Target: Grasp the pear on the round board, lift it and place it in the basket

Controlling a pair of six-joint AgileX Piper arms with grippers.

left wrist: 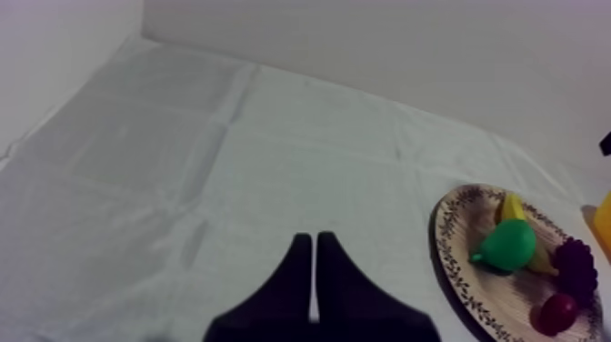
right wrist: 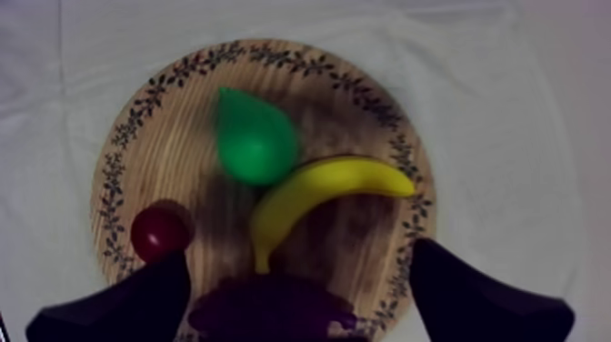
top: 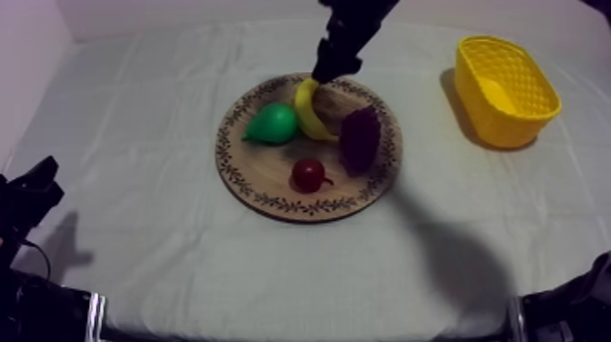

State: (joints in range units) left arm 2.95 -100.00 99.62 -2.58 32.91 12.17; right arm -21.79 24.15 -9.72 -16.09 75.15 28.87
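Note:
The green pear lies on the left part of the round wooden board, touching the banana. My right gripper hangs over the board's far rim, above the banana's end. In the right wrist view it is open, its fingers spread wide above the board, with the pear and banana ahead of them. My left gripper rests at the table's near left, fingers shut together on nothing. The pear also shows from there.
Dark purple grapes and a small red fruit share the board. The yellow basket stands at the far right of the table, apart from the board. Open cloth lies to the left and in front of the board.

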